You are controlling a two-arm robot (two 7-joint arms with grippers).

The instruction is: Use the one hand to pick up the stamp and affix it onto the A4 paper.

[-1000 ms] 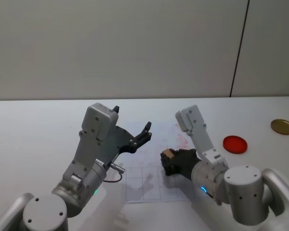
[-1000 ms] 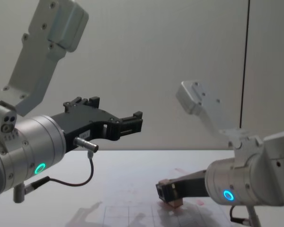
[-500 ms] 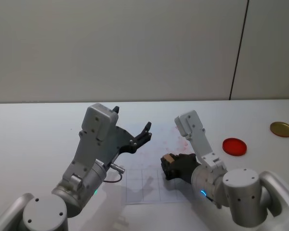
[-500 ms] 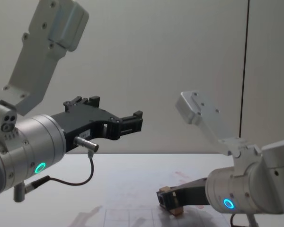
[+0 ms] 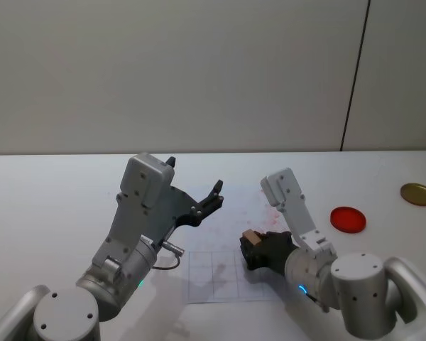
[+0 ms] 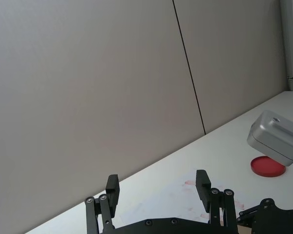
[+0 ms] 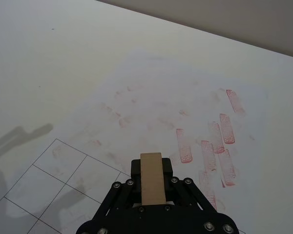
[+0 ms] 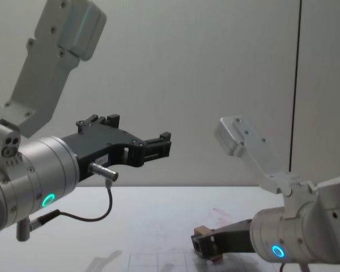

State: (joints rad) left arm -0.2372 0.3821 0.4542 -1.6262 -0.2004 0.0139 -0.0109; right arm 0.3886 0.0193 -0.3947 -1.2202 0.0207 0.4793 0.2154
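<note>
White bench (image 5: 42,185), plain grey wall behind. Right pincer (image 5: 250,246) is clamped on the wooden stamp (image 5: 250,235), low over the A4 paper (image 5: 227,284) at the far edge of the printed grid, near the red stamp marks (image 7: 219,146); can't tell if the stamp touches the sheet. Left pincer (image 5: 195,175) is raised above the paper's left side, fingers spread wide. Red ink pad (image 5: 348,219) sits right of the paper, gold lid (image 5: 417,193) farther right

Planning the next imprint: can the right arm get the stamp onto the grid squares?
Probably yes. The right gripper, jaws shut on the stamp, is at the edge of the grid on the A4 paper; the left gripper hangs open, raised, out of the way.
</note>
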